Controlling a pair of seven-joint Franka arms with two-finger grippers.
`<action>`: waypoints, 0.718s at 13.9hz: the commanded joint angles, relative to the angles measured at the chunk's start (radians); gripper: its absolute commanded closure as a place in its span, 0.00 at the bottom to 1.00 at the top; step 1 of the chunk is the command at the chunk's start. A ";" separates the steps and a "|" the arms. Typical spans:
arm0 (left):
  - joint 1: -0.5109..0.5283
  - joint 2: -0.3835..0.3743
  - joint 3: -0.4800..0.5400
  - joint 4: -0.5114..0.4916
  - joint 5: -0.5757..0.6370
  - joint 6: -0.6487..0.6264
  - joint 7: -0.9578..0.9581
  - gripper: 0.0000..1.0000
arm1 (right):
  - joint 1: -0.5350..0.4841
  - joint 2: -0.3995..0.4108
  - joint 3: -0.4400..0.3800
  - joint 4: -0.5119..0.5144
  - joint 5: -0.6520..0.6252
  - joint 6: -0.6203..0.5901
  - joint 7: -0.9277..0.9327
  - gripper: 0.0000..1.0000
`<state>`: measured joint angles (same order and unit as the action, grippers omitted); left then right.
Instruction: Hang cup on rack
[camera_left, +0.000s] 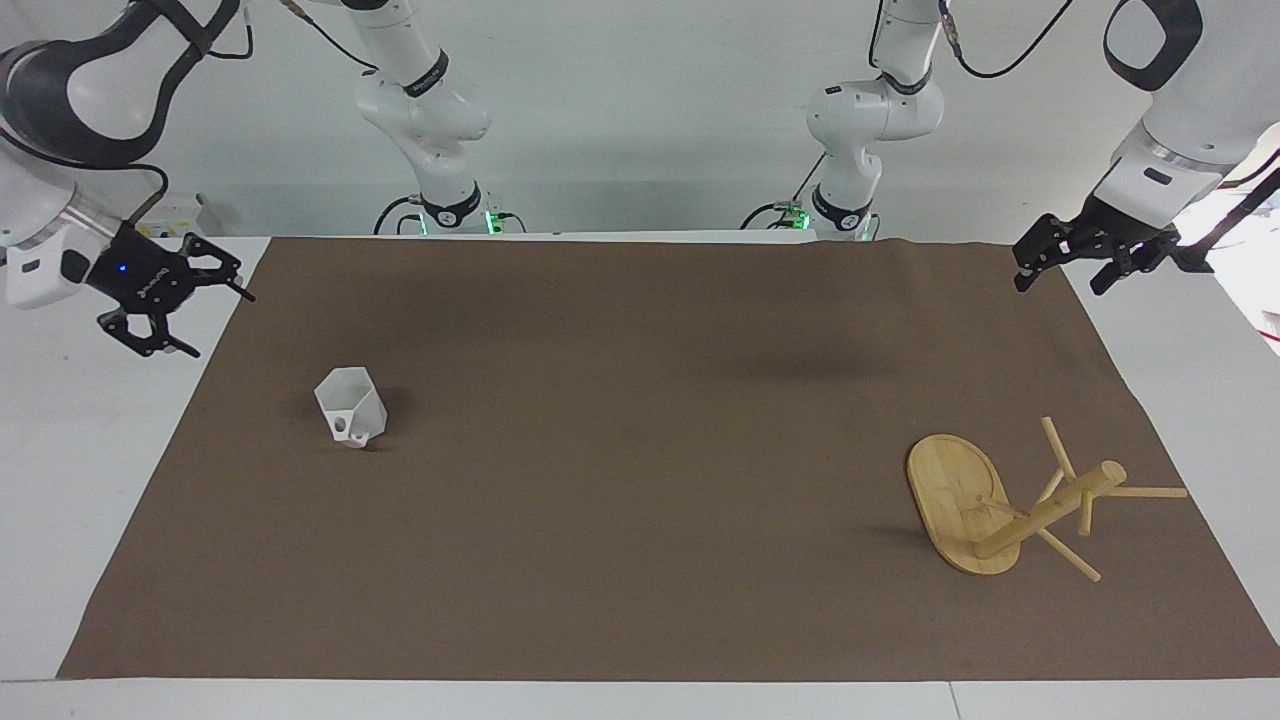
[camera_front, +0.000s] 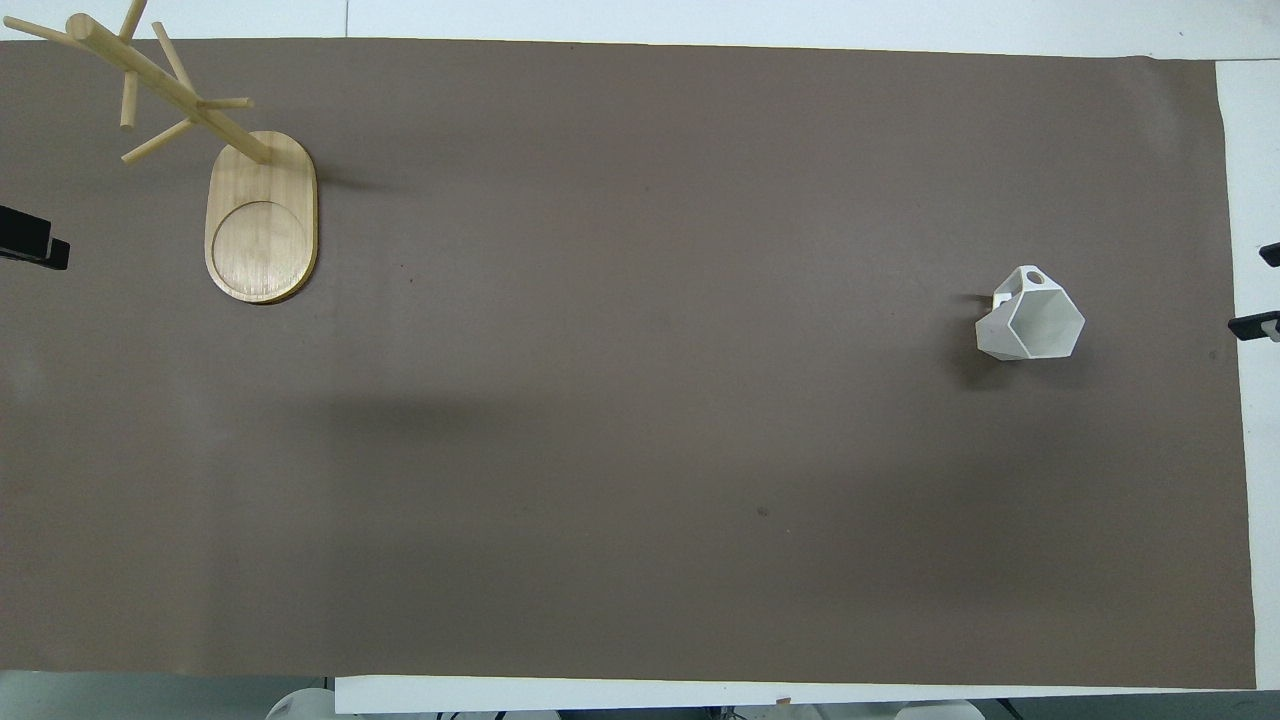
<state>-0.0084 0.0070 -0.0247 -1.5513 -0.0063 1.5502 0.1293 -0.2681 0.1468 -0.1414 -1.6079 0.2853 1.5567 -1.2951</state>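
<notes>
Cup (camera_left: 351, 406) sits mid-left of the frame, rack (camera_left: 1010, 505) lower right — right tool (camera_left: 190, 300) and left tool (camera_left: 1066, 268) hang spread apart, empty, above the desk (camera_left: 640, 620) edges.

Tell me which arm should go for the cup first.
Right. The right gripper hangs with open fingers over the table edge at the cup's end of the mat. The left gripper, also open, waits at the rack's end, with most of the mat between it and the cup.
</notes>
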 joint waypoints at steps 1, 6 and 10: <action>0.008 -0.010 -0.008 -0.013 0.017 -0.005 0.000 0.00 | -0.143 0.098 0.005 0.008 0.283 -0.153 -0.067 0.00; 0.008 -0.012 -0.008 -0.013 0.017 -0.005 0.000 0.00 | -0.115 0.074 0.006 0.008 0.270 -0.188 0.323 0.00; 0.008 -0.010 -0.008 -0.013 0.019 -0.005 0.000 0.00 | -0.131 0.094 0.008 -0.075 0.299 -0.017 -0.325 0.00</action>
<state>-0.0084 0.0070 -0.0247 -1.5513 -0.0063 1.5502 0.1293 -0.3815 0.2258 -0.1354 -1.6275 0.5404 1.4686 -1.3033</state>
